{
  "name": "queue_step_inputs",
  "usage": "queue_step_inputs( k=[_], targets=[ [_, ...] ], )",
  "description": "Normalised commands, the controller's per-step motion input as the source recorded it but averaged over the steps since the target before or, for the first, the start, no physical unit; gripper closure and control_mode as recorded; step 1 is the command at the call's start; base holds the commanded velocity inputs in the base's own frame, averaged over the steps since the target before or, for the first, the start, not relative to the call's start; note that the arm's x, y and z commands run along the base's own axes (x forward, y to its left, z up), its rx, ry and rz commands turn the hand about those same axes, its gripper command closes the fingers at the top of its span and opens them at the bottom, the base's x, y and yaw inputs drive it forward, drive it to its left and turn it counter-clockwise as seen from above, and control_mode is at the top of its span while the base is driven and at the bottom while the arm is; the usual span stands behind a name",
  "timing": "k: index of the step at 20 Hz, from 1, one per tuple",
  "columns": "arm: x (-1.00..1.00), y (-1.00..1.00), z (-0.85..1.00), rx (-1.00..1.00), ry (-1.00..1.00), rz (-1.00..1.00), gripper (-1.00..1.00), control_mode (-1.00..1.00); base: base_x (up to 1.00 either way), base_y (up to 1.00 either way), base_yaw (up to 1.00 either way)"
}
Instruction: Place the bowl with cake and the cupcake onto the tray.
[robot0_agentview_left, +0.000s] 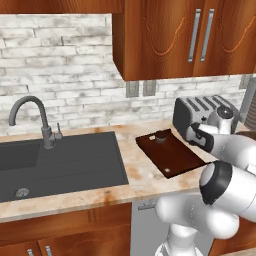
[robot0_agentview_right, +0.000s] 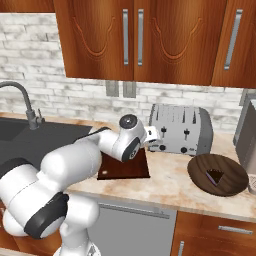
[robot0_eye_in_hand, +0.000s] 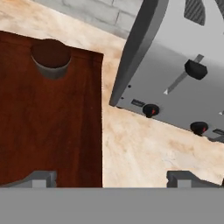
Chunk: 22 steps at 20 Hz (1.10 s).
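Fingers spread wide and empty hover over the bench between tray, cupcake seemingly aboard, and toaster; bowl with cake waits beyond, best gripped by its rim.

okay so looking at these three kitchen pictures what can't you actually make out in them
- Gripper: in both base views the arm's own links cover the fingers.
- Tray: right base view, the arm hides its left and far part; the hand view's left edge cuts it off.
- Cake piece in the bowl with cake: too small to make out detail.
- Toaster: left base view, the wrist covers its front.
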Motion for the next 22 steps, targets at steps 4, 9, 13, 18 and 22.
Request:
queue_step_inputs(
  k=[4, 9, 13, 18, 22],
  targets=[
    [-0.05, -0.45, -0.05, -0.05, 0.0, 0.0, -1.0, -1.0, 0.0, 0.0, 0.0],
    [0.0, -0.45, -0.16, -0.07, 0.0, 0.02, -1.0, -1.0, 0.0, 0.0, 0.0],
    [-0.08, -0.39, -0.1, -0.07, 0.0, 0.01, -1.0, -1.0, 0.0, 0.0, 0.0],
    [-0.15, -0.37, -0.05, -0.06, 0.0, 0.0, -1.0, -1.0, 0.0, 0.0, 0.0],
    [-0.01, -0.39, -0.09, -0.01, 0.03, 0.0, -1.0, -1.0, 0.0, 0.0, 0.0]
  ],
)
